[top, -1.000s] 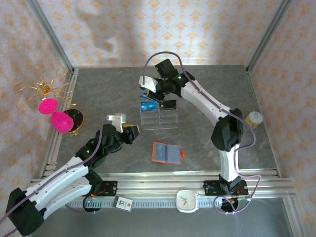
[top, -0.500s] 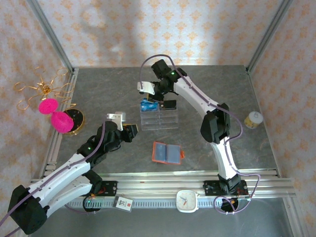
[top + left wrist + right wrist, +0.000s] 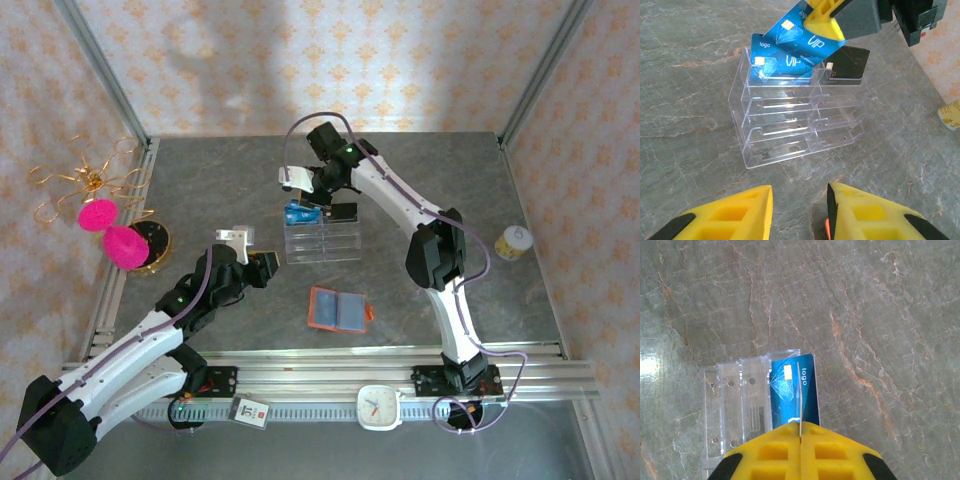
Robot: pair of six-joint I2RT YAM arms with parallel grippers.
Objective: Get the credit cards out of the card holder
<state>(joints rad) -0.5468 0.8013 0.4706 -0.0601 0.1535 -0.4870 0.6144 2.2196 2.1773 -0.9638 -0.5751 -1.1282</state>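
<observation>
The orange card holder [image 3: 338,310] lies open on the table, grey-blue lining up, with no gripper on it. My right gripper [image 3: 312,200] [image 3: 800,426] is shut on a blue card [image 3: 807,31], held tilted above the rear left of the clear tray [image 3: 322,241] [image 3: 790,125]. In the right wrist view that held card [image 3: 799,395] shows edge-on. A second blue card [image 3: 771,62] [image 3: 809,385] stands in the tray's rear left slot, and a black card [image 3: 847,62] [image 3: 344,212] in the rear right slot. My left gripper [image 3: 264,266] [image 3: 800,210] is open over bare table to the left of the tray, by its front left corner.
A pink flower ornament on a gold base [image 3: 118,240] and a gold wire piece [image 3: 85,182] stand at the left edge. A small yellow cup [image 3: 513,242] sits at the right. A white clock [image 3: 379,407] and a tag [image 3: 250,410] rest on the front rail.
My right gripper has swung a little left and lower with the blue card, closer to the tray's rear left slot. The left arm has barely moved.
</observation>
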